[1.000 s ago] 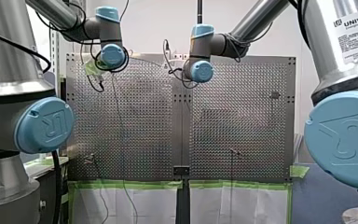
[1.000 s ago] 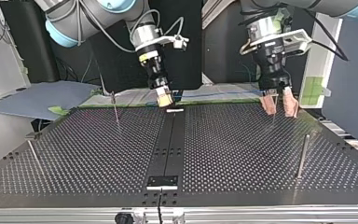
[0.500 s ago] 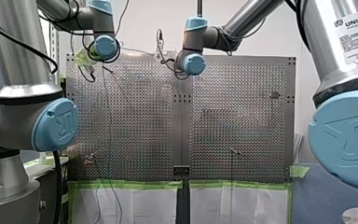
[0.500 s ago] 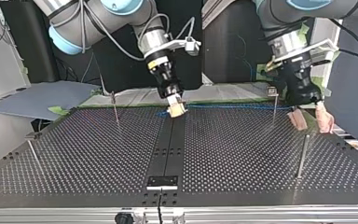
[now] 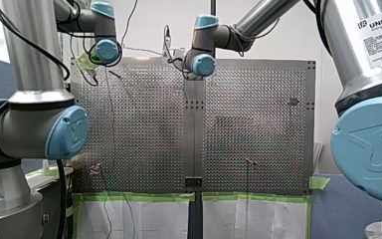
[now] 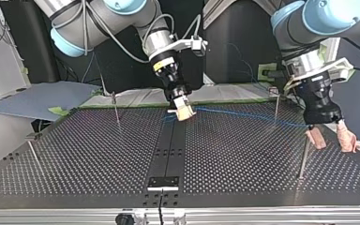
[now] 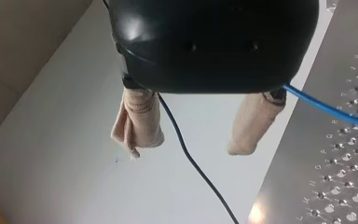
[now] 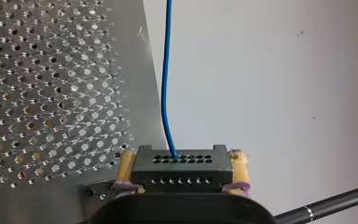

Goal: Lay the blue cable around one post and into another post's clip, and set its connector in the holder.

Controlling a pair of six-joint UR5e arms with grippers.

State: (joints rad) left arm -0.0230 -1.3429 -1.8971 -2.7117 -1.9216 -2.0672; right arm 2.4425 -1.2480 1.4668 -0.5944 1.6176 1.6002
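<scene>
My right tool [image 6: 183, 111] grips the black connector [image 8: 182, 173] firmly between its pads, at the far edge of the table [image 6: 98, 159] in the top view, over the dark middle strip. In the right wrist view the connector lies just past the table's edge, over a pale surface.

The blue cable [image 6: 243, 115] leaves the connector and runs low over the far part of the table toward the top view's right. It passes near a thin post [image 6: 275, 105]; I cannot tell if it touches it.

My left tool [image 6: 332, 142] is released, with its beige pads [image 7: 137, 116] wide apart and nothing between them except a thin black wire [image 7: 186, 154] behind. The blue cable goes along the outside of one pad. This tool hangs at the table's right edge in the top view, just beside another post [image 6: 304, 154].

Two more posts [image 6: 116, 107] [image 6: 32, 152] stand at the view's left, well apart, with wide perforated surface between.
</scene>
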